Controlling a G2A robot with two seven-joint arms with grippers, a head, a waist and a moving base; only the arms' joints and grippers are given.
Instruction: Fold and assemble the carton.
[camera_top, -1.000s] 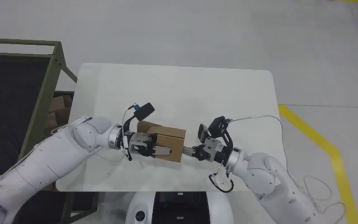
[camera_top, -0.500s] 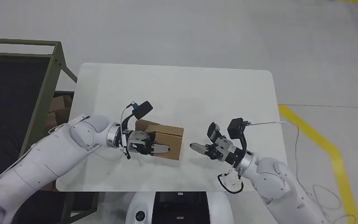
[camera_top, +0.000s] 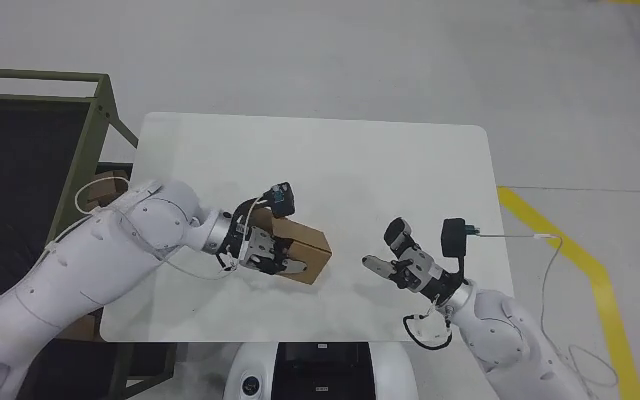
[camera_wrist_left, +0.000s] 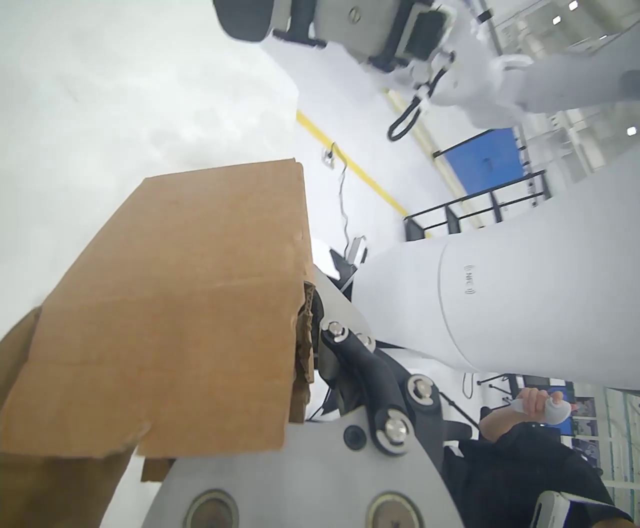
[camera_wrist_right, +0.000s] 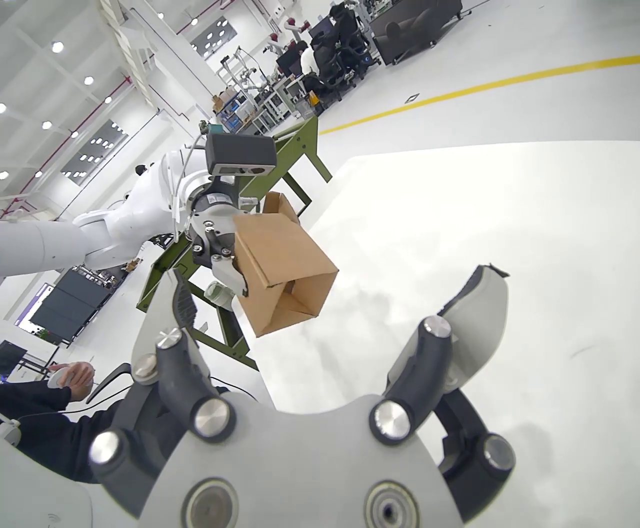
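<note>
Count: one carton (camera_top: 305, 252), two grippers, one table (camera_top: 400, 170).

Left gripper (camera_top: 272, 250): clenched on the carton. From the right wrist view I see one pale finger (camera_wrist_right: 227, 272) pressed against the carton's side wall near its open mouth. The other finger is hidden behind the cardboard.

Carton: brown, squared up into a box shape and tilted, over the near-left part of the table. From the right wrist view it looks raised off the surface, with a faint shadow on the table under it. The end facing the right arm is open, and I can see into the hollow. At the far end one flap (camera_wrist_right: 280, 202) sticks out unfolded. I cannot tell how many other flaps there are.

Right gripper (camera_top: 378, 248): released, both fingers spread wide and holding nothing. It sits over the near-right part of the table, apart from the carton and pointed toward its open end.

Off the table's left edge: one green metal rack (camera_top: 85, 150) with some brown cardboard (camera_top: 105, 195) inside. The number of pieces is not readable.
</note>
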